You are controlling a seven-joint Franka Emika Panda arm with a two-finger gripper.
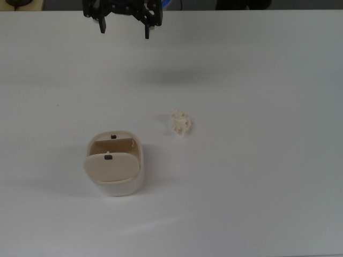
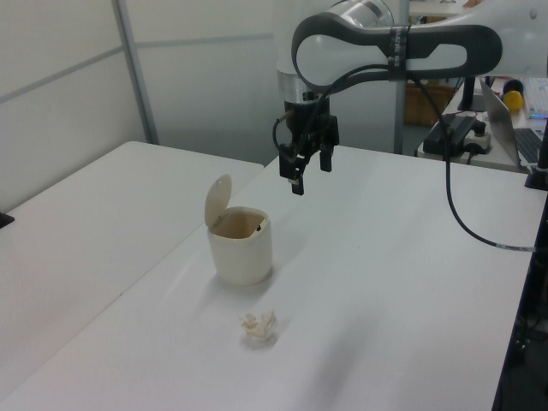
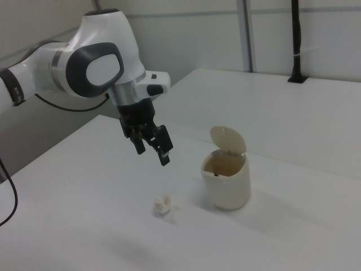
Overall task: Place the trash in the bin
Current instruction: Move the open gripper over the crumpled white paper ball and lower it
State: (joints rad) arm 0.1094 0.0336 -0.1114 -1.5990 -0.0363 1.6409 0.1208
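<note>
The trash [image 1: 181,123], a small crumpled cream-white wad of paper, lies on the white table, also seen in the left view [image 2: 259,327] and the right view [image 3: 163,204]. The beige bin [image 1: 114,165] stands upright a short way from the wad with its flap lid tipped up, its mouth showing [image 2: 241,244] [image 3: 226,175]. My gripper [image 1: 124,29] hangs open and empty well above the table, at the top view's upper edge, far from both [image 2: 307,174] [image 3: 151,150].
The white table [image 1: 257,176] spreads wide around both objects. A seam between two tabletops runs past the bin in the left view. Laptops and cables sit at the left view's far right. A black post [image 3: 295,39] stands at the right view's back.
</note>
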